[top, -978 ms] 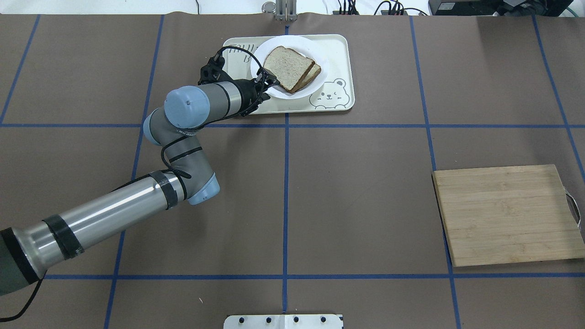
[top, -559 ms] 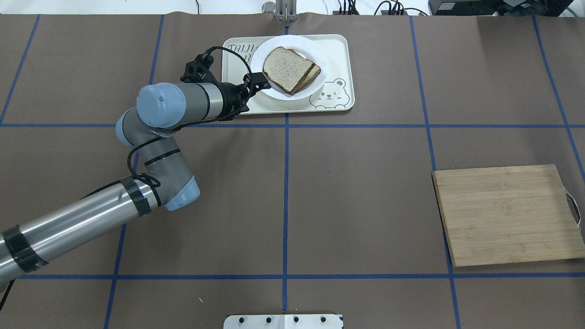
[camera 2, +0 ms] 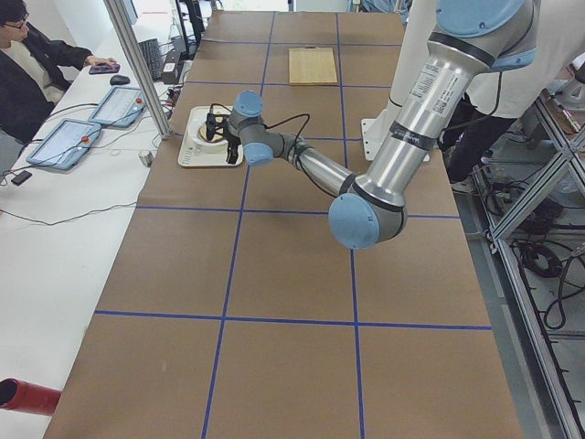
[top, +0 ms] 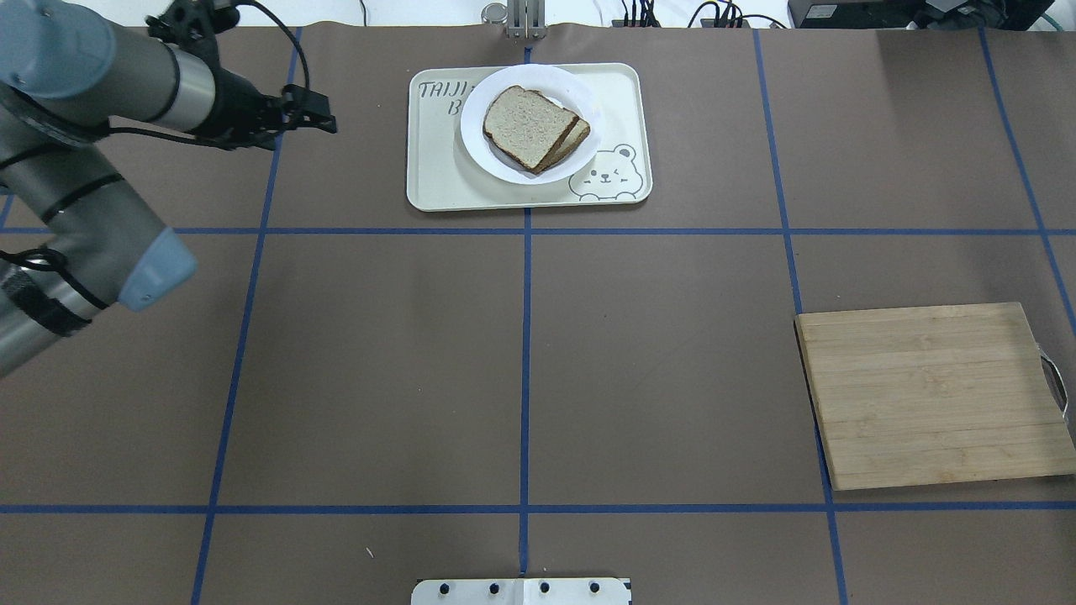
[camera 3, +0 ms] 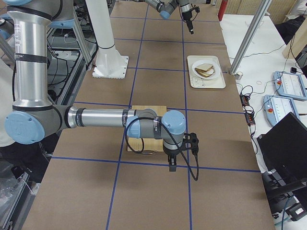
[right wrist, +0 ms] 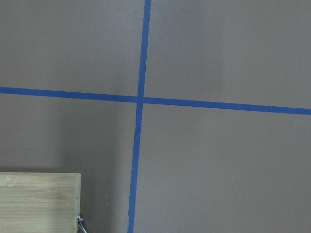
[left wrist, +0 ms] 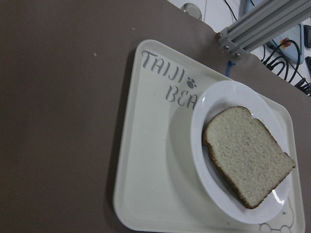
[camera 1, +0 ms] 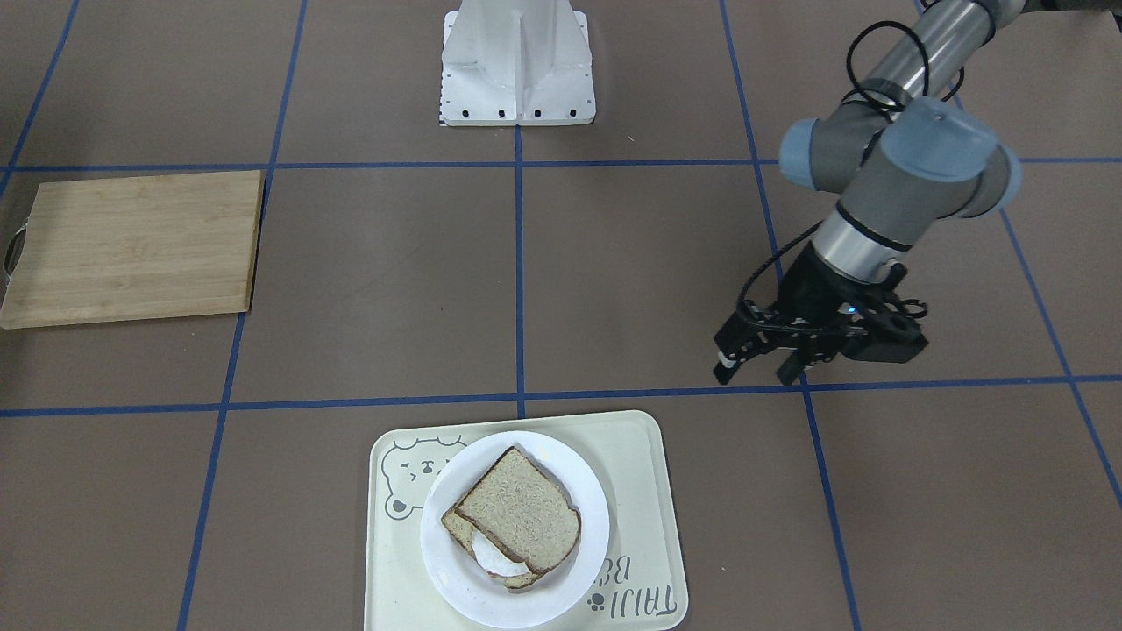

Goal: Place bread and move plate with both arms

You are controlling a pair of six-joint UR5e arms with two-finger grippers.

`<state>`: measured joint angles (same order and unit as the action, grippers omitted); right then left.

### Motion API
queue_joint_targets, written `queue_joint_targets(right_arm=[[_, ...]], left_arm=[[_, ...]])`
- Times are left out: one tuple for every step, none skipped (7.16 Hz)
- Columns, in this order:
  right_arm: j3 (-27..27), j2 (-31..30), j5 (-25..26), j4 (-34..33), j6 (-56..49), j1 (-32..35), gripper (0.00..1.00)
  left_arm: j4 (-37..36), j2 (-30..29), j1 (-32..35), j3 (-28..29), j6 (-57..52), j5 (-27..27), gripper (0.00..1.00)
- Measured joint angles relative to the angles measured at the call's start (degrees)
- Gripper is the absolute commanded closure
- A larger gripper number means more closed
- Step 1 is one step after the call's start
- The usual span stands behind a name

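The bread lies on top of an egg-topped slice on the white plate. The plate stands on the cream bear tray at the far middle of the table. My left gripper is open and empty, held above the table well to the left of the tray, also seen in the front view. The left wrist view shows the bread, the plate and the tray. My right gripper hangs by the cutting board, seen only from the side, so I cannot tell whether it is open.
A wooden cutting board with a metal handle lies at the right side of the table. Its corner shows in the right wrist view. The white robot base stands at the near middle edge. Blue tape lines cross the brown table cover.
My left gripper has drawn back from the plate's left edge and moved far left, off the tray. The bread and plate have not moved.
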<state>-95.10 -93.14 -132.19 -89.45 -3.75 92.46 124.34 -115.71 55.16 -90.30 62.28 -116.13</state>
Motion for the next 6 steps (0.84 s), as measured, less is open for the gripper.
queue_joint_targets(right_arm=[[0.01, -0.01, 0.00, -0.01, -0.02, 0.00, 0.00], [0.05, 0.02, 0.00, -0.02, -0.02, 0.00, 0.00], [0.08, 0.09, 0.00, -0.02, -0.03, 0.00, 0.00], [0.08, 0.12, 0.00, -0.02, -0.03, 0.00, 0.00], [0.09, 0.16, 0.00, -0.02, -0.03, 0.00, 0.00], [0.09, 0.20, 0.00, -0.02, -0.03, 0.00, 0.00]], left_arm=[[-7.75, 2.91, 3.93, -2.63, -16.11, -1.16, 0.01], [-15.62, 4.44, 8.33, -3.90, -30.56, -2.83, 0.01], [-22.81, 5.30, 13.07, -4.26, -42.01, -5.48, 0.01], [-29.97, 5.97, 18.24, -3.97, -52.16, -8.63, 0.01], [-37.35, 6.29, 23.23, -3.26, -61.82, -10.83, 0.01], [-43.79, 6.98, 27.22, -2.72, -69.62, -11.80, 0.01]])
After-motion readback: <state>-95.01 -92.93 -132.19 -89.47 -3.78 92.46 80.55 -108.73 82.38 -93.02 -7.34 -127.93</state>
